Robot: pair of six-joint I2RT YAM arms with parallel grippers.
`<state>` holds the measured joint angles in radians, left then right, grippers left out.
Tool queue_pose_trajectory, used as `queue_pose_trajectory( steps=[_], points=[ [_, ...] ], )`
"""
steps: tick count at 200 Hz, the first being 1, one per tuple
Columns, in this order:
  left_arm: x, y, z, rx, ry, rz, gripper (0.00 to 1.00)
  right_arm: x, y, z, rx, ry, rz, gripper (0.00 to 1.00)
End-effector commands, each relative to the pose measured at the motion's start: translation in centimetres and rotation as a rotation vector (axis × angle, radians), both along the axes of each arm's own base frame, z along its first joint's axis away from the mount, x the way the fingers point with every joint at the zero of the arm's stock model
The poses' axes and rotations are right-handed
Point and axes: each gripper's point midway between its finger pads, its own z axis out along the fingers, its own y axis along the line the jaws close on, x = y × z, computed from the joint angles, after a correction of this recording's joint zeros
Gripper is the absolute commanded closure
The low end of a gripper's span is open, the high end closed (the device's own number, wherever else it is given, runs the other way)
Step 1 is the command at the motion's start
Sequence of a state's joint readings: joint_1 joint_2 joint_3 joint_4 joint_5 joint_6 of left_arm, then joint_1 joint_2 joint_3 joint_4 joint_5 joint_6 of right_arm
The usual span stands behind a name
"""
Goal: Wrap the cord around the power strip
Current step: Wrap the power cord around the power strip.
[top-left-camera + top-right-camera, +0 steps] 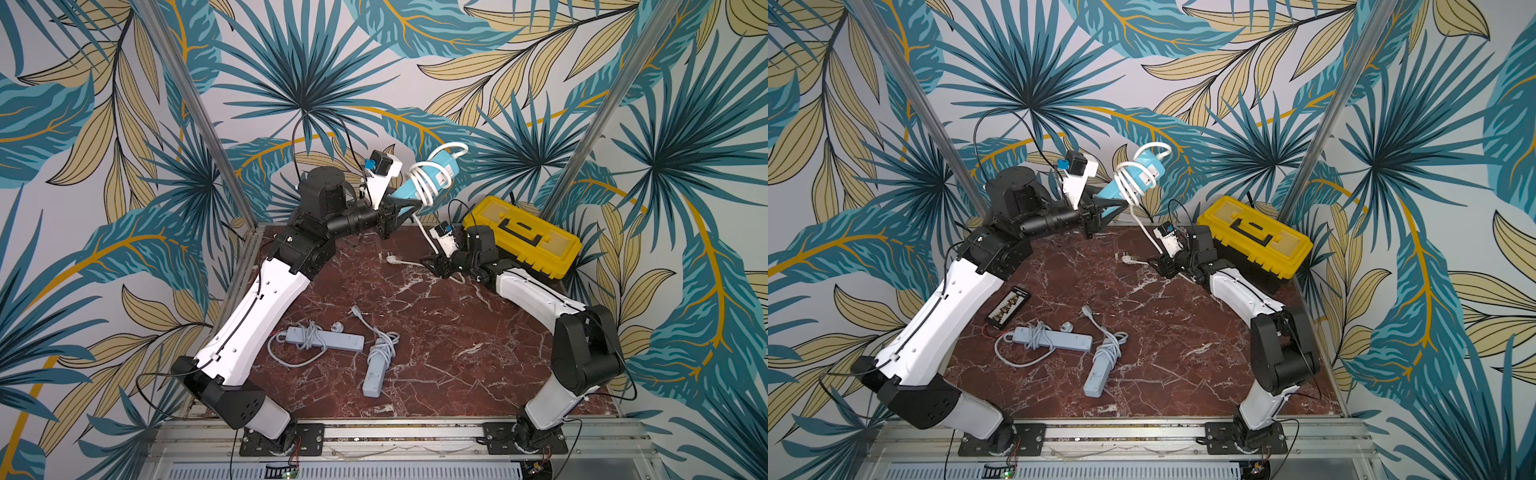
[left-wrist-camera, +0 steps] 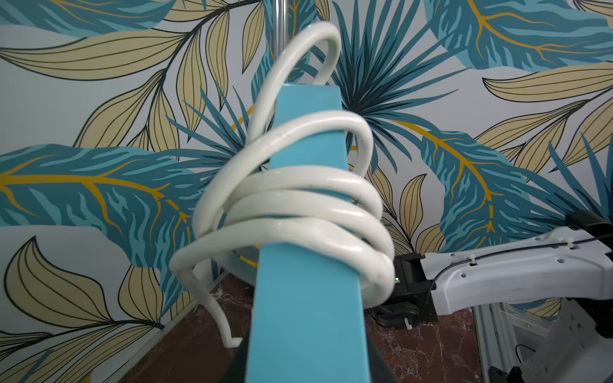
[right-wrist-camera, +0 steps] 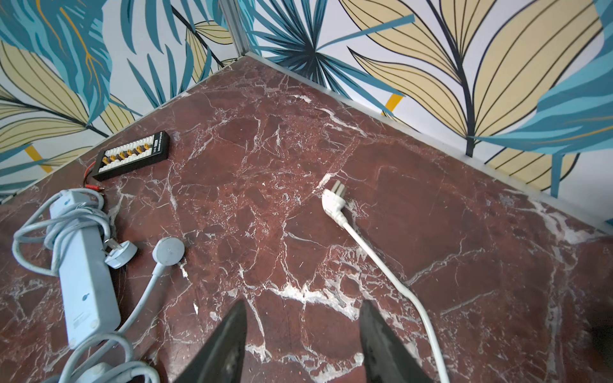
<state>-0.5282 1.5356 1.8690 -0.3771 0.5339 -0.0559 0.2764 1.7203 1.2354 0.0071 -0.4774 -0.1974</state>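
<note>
right wrist view: bare marble tabletop [image 3: 464, 232] ahead of right pincer [image 3: 304, 305], prongs apart, gripping nothing; white plug [image 3: 333, 202] lying near the far wall edge. yellow toolbox [image 1: 523, 237] in far right corner, two grey strips [image 1: 324, 338] front left. blue power strip [image 1: 445, 161] aloft, tilted, clamped low in left pincer [image 1: 409, 201]; white cord [image 2: 298, 205] looped loosely around it, tail hanging to the tabletop.

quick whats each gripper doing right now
left gripper: closed on the blue power strip, held up in the air.
right gripper: open, empty; the white cord lies beside it.
</note>
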Motion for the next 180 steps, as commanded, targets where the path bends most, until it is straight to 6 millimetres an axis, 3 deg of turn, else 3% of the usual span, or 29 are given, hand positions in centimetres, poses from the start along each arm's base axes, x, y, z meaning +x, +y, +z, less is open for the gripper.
queue_pose_trajectory(
  steps=[1, 21, 38, 69, 103, 139, 164, 180],
  points=[
    [0.8, 0.4, 3.3, -0.084, -0.069, 0.049, 1.0, 1.8, -0.1, -1.7, 0.029, 0.007, -0.063, 0.71],
    [2.9, 2.1, 3.0, -0.086, -0.054, 0.151, 1.0, 2.3, -0.6, -2.1, 0.034, 0.007, -0.125, 0.9],
    [5.6, 5.0, 2.2, -0.087, -0.03, 0.284, 1.0, 1.4, -1.9, -2.9, -0.028, 0.005, -0.178, 0.95],
    [10.7, 9.8, -0.7, -0.036, 0.002, 0.472, 1.0, -2.2, -4.0, -3.2, -0.262, -0.008, -0.22, 1.0],
    [14.7, 11.2, -7.2, 0.219, 0.035, 0.584, 1.0, -6.2, -5.4, -0.6, -0.444, -0.087, -0.216, 1.0],
    [18.2, 12.5, -16.1, 0.578, 0.047, 0.69, 1.0, -10.4, -3.6, 4.2, -0.542, -0.223, -0.071, 1.0],
    [18.0, 10.6, -22.8, 0.851, 0.041, 0.612, 1.0, -11.0, -3.4, 8.6, -0.569, -0.294, -0.036, 1.0],
    [16.8, 8.8, -25.5, 0.889, 0.061, 0.524, 1.0, -10.8, -3.6, 10.7, -0.602, -0.331, -0.026, 1.0]
  ],
)
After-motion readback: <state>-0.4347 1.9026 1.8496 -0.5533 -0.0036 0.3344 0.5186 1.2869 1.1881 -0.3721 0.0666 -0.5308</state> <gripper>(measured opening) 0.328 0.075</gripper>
